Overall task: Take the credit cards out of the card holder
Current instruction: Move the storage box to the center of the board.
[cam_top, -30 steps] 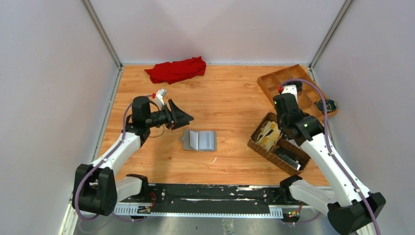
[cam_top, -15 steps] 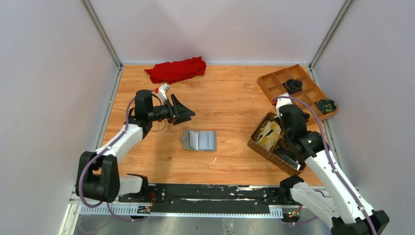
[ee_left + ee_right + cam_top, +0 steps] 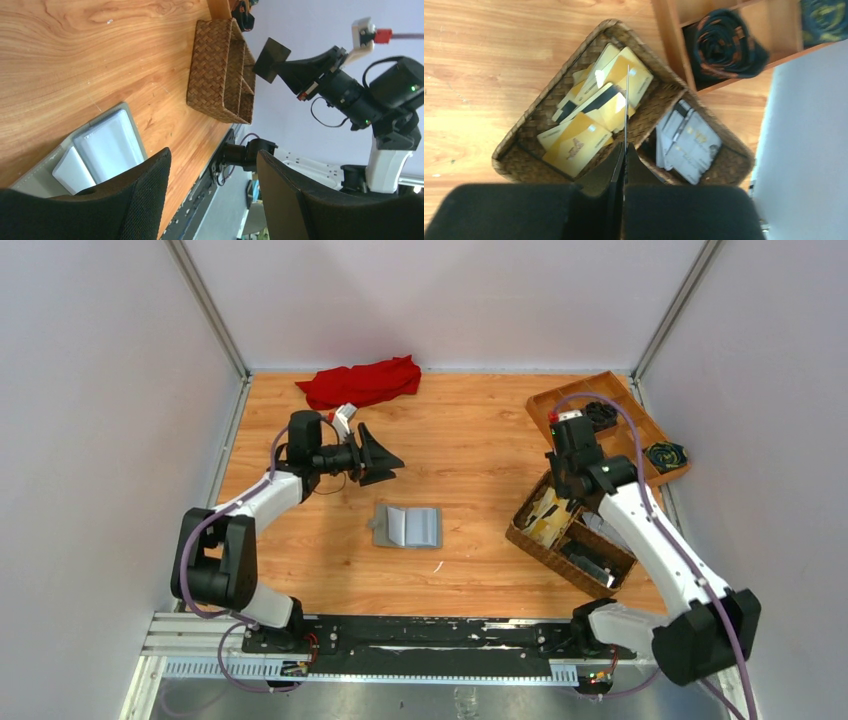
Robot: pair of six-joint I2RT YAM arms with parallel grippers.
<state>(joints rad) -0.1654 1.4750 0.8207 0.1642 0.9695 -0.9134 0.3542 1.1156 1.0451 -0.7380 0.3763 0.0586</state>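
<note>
The grey card holder (image 3: 408, 526) lies open on the table, its pale blue-grey inside up. It also shows in the left wrist view (image 3: 102, 147). My left gripper (image 3: 385, 455) is open and empty, hovering behind and left of it; its jaws (image 3: 214, 152) stand wide apart. My right gripper (image 3: 560, 495) is above the woven basket, shut on a thin credit card (image 3: 626, 100) seen edge-on. That card shows as a dark rectangle in the left wrist view (image 3: 271, 59).
The brown woven basket (image 3: 530, 540) at the right holds several gold cards (image 3: 584, 140) in one compartment and pale grey cards (image 3: 689, 142) in another. A wooden divided tray (image 3: 575, 400) with rolled ties stands behind it. A red cloth (image 3: 360, 382) lies at the back.
My right arm shifted a little and ended slightly lower over the basket. My left gripper drifted a little toward the back, away from the card holder.
</note>
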